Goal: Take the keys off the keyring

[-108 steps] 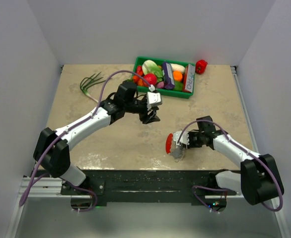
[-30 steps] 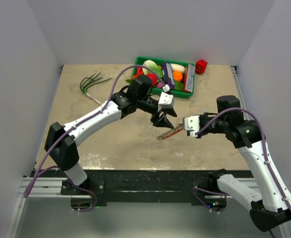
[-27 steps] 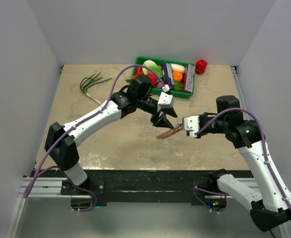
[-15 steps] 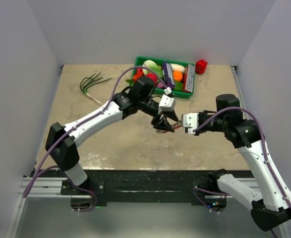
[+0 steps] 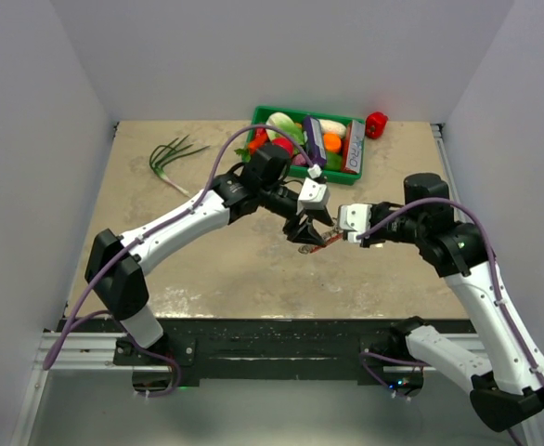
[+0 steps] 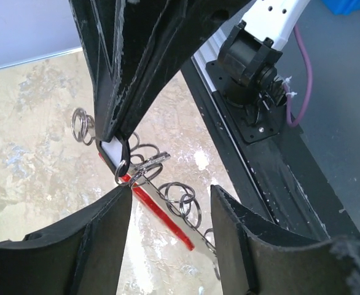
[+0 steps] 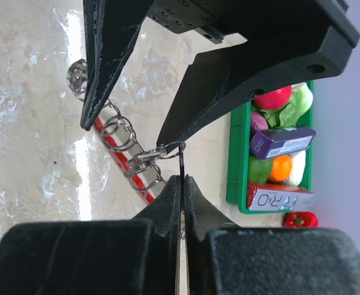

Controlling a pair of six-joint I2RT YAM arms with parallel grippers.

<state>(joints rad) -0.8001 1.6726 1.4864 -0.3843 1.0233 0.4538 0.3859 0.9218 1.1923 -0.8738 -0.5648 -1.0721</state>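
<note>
the keyring (image 6: 123, 168) sits between the two grippers, a little toward 4 o'clock from the middle of the table (image 5: 161, 269) in the top view, and it looks lifted clear of the surface. the right gripper (image 7: 181, 180) is at 3 o'clock of it, fingers pressed together on the end of the bunch. a thin dark edge runs into the pinch, and we cannot tell whether that is a ring or a key. the left gripper (image 6: 171, 195) is at 10 o'clock of the bunch and spread wide, one finger on each side, touching nothing that we can see.

in the left wrist view the red tag (image 6: 163, 214) runs from the keyring toward 5 o'clock through the gap between those fingers, with a string of linked silvery rings (image 6: 181, 198) just beside it. one flat silvery piece, which we take for one of the keys (image 6: 152, 160), lies across the keyring at its 2 o'clock. we cannot make out the other keys.

at the table's 12 o'clock edge stands a green tray (image 7: 234, 172) filled with toy food, with a red pepper (image 5: 376, 124) just beside it at 3 o'clock. a bunch of green stalks (image 5: 172, 156) lies toward 10 o'clock, well apart from both grippers.
</note>
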